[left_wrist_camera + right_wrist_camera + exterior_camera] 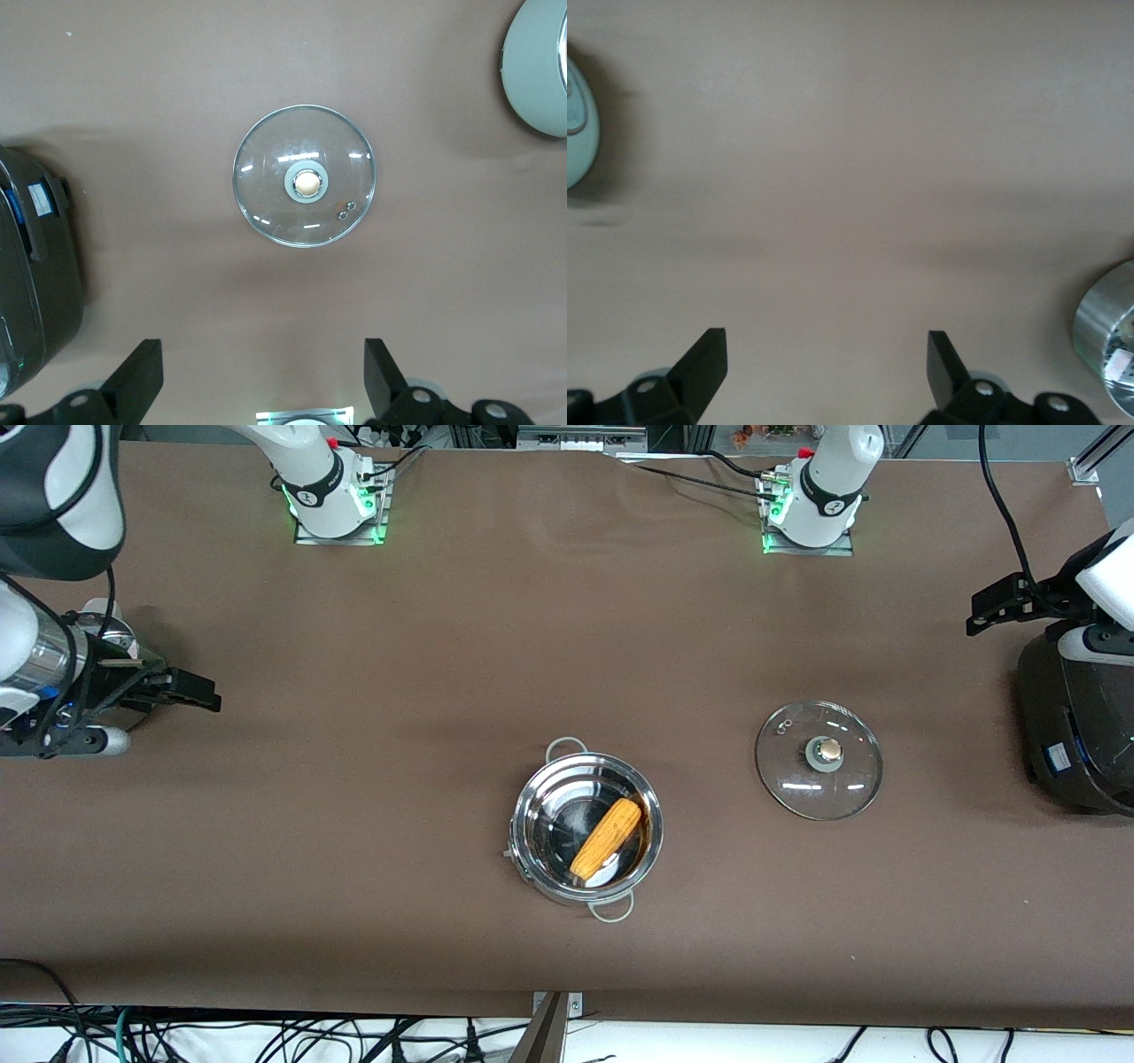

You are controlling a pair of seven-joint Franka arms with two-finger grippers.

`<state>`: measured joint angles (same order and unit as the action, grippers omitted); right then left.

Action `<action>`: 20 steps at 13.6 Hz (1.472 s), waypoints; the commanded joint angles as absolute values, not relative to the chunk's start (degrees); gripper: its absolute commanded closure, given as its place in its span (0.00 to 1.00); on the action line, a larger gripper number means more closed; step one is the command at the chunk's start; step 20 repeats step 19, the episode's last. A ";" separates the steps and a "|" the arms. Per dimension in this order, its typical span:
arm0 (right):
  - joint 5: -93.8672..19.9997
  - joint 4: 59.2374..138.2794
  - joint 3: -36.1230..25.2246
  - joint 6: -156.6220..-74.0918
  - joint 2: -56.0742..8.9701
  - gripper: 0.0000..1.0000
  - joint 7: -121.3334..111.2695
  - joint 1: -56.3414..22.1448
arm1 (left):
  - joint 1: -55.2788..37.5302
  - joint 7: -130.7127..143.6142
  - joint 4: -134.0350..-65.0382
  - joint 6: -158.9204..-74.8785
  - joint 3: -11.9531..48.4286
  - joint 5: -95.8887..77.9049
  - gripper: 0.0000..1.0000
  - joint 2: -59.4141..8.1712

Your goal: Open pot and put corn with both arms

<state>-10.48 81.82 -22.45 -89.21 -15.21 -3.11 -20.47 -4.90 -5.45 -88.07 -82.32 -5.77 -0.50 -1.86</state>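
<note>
Both my arms are pulled back to the table's ends, up in the air. My right gripper (190,691) hangs over bare table at the right arm's end, holding nothing; in the right wrist view its fingers (704,359) stand spread wide over brown cloth. My left gripper (997,607) hangs at the left arm's end, just above the black cooker (1076,731) — fingers (142,376) spread too, empty.

The pot (586,828) sits open near the middle of the table, toward the front camera, one wire handle pointing at the bases and one at the camera. The corn (606,839) lies inside it, slanted across the bottom.

The lid (819,760) rests flat on the table, knob up, well apart from the pot toward the left arm's end and a little farther from the camera. It lies between pot and cooker, touching neither.

Open room — a broad bare stretch of brown table runs from the pot up to both bases, and from the pot out to my right gripper. The table's front edge runs near the pot's camera-side handle.
</note>
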 commanded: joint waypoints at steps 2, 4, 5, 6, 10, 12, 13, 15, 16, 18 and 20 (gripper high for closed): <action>-3.09 85.16 -9.26 -87.45 -8.62 0.00 -3.78 -8.91 | -4.13 -4.83 -89.91 -81.74 -5.36 0.97 0.00 0.26; -2.37 88.48 -8.26 -87.63 -6.08 0.00 -3.17 -6.78 | -4.13 -4.75 -89.56 -81.39 -5.27 0.97 0.00 0.18; -2.37 92.77 -8.00 -88.24 -2.85 0.00 -2.90 -5.72 | -4.13 -4.75 -89.47 -81.39 -5.36 0.97 0.00 0.18; -2.37 96.55 -7.91 -89.98 -0.20 0.00 -2.90 -5.54 | -4.13 -4.83 -89.47 -81.39 -5.54 1.14 0.00 0.26; 0.34 98.70 -4.15 -91.50 1.49 0.00 -2.99 -3.35 | -3.43 -4.75 -87.46 -81.39 -5.71 0.79 0.00 -0.87; 0.35 98.61 -4.04 -91.32 1.49 0.00 -2.99 -3.34 | -3.34 -4.75 -86.92 -81.47 -5.54 0.70 0.00 -1.49; 0.35 98.61 -4.04 -90.97 1.41 0.00 -2.99 -3.34 | -3.34 -4.83 -86.84 -81.47 -5.54 0.62 0.00 -1.49; 0.44 98.52 -4.04 -91.05 1.32 0.00 -3.08 -2.99 | -3.34 -4.83 -86.92 -81.47 -5.54 0.70 0.00 -1.49; 0.53 98.44 -3.96 -91.05 1.23 0.00 -3.08 -2.99 | -3.34 -4.83 -86.84 -81.56 -5.54 0.62 0.00 -1.49; 0.44 98.44 -3.96 -91.14 1.14 0.00 -3.08 -2.99 | -3.25 -4.83 -86.92 -81.83 -5.71 0.70 0.00 -1.49; 0.53 98.44 -3.96 -91.23 1.14 0.00 -3.08 -2.99 | -3.16 -4.83 -86.84 -81.91 -5.71 0.70 0.00 -1.49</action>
